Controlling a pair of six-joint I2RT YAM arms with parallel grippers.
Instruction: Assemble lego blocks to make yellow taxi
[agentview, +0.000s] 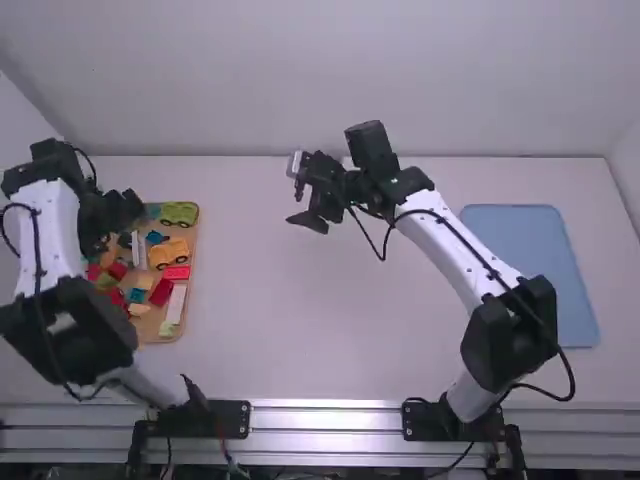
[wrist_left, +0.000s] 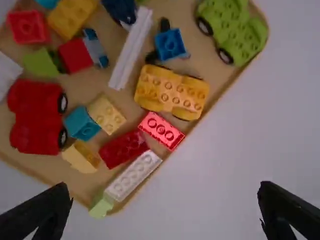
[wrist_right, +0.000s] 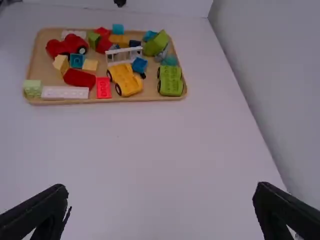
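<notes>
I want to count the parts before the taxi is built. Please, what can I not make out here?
High view: the left arm hides the left part of the tray.
High view: the right arm hides the near-left corner of the blue mat.
Left wrist view: the top edge cuts the dark blue piece; the left edge cuts a white block.

No text, label, brand, number or sign can be read — not from the upper left of the frame to the lower right (and that goes for all three views).
</notes>
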